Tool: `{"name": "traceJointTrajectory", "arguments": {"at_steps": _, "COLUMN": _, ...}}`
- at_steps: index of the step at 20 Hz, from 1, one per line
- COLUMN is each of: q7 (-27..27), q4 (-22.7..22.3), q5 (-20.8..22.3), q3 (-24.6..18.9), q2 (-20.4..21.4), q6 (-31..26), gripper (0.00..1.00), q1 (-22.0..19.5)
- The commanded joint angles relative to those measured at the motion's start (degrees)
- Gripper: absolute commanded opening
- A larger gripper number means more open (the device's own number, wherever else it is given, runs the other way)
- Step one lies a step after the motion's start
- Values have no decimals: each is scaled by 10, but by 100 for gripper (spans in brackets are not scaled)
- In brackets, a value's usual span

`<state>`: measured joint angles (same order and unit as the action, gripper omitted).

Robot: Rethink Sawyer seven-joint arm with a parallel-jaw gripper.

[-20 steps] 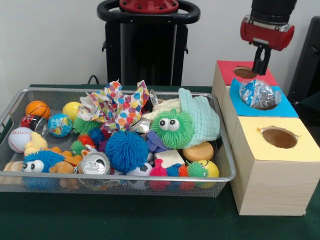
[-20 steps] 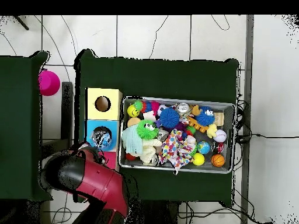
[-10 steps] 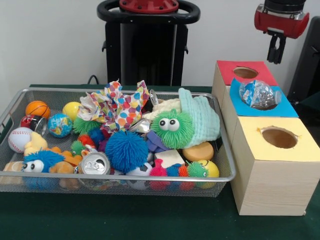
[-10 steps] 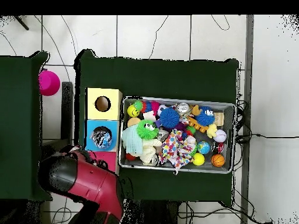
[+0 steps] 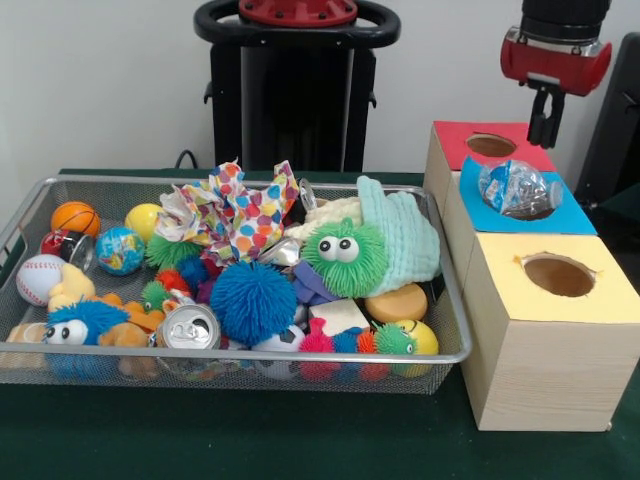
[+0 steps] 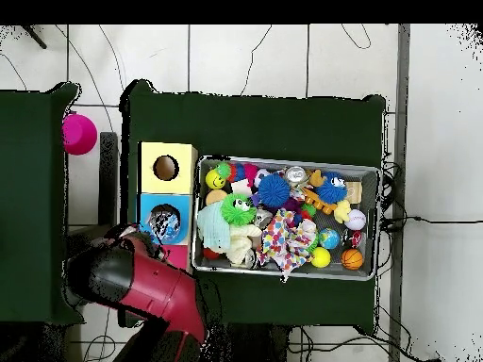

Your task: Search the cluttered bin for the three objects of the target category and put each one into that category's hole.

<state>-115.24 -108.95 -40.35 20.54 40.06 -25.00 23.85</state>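
From my station the front view is evenly and softly lit, and the white wall behind glows pale without hot spots. Shadows are faint: a thin dark band lies under the bin (image 5: 445, 352) on the green desk (image 5: 250, 440). A small glint sits on the can top (image 5: 189, 327). The overhead view is flatter and dimmer, and the desk's cloth (image 6: 255, 123) reads almost black.

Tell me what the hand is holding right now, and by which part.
Nothing. The hand hangs empty above the red-topped box; the crumpled clear plastic item sits in the hole of the blue-topped box, untouched.
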Motion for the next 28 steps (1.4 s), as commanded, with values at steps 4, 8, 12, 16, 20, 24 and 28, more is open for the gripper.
{"name": "traceJointTrajectory", "arguments": {"at_steps": 4, "q7": -100, "q4": -45, "q5": -11, "q3": -109, "q2": -39, "q6": 88, "gripper": 0, "q1": -60}}
{"name": "traceJointTrajectory", "arguments": {"at_steps": 8, "q7": -97, "q4": -46, "q5": 2, "q3": -112, "q2": -43, "q6": 88, "gripper": 0, "q1": -69}}
{"name": "traceJointTrajectory", "arguments": {"at_steps": 12, "q7": -95, "q4": -40, "q5": 5, "q3": -128, "q2": -60, "q6": 109, "gripper": 0, "q1": -80}}
{"name": "traceJointTrajectory", "arguments": {"at_steps": 16, "q7": -108, "q4": -36, "q5": 4, "q3": -121, "q2": -57, "q6": 90, "gripper": 0, "q1": -67}}
{"name": "traceJointTrajectory", "arguments": {"at_steps": 20, "q7": -120, "q4": -32, "q5": 2, "q3": -112, "q2": -43, "q6": 54, "gripper": 0, "q1": -54}}
{"name": "traceJointTrajectory", "arguments": {"at_steps": 24, "q7": -133, "q4": -30, "q5": 0, "q3": -108, "q2": -31, "q6": 26, "gripper": 0, "q1": -44}}
{"name": "traceJointTrajectory", "arguments": {"at_steps": 28, "q7": -113, "q4": -26, "q5": 4, "q3": -115, "q2": -52, "q6": 45, "gripper": 0, "q1": -60}}
